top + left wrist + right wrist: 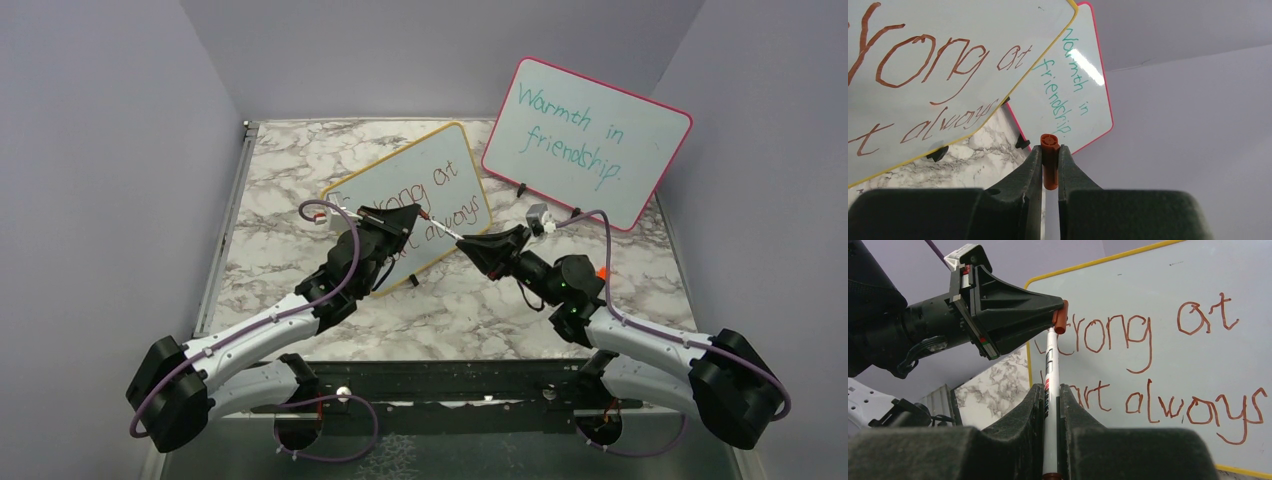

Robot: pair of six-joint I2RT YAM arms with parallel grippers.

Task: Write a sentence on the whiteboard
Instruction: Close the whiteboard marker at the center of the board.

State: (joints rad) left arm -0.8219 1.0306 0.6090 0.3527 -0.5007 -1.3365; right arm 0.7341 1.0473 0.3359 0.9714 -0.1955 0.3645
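Centrally, the yellow-framed whiteboard (440,160) is seen standing askew on the marble table (300,170), and the sentence (1153,365) "Strong at heart always" is written across it in red-brown strokes. Just in front of it, a white marker (1051,355) is clamped between the closed fingers of the right gripper (1052,390). Its orange cap (1050,167) is pinched by the left gripper (1050,150). A pink-framed board (585,140) with teal writing is set behind, to the right.

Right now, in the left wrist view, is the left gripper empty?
No: the left gripper is shut on a small red-brown marker cap, which stands pinched between its two dark fingers.
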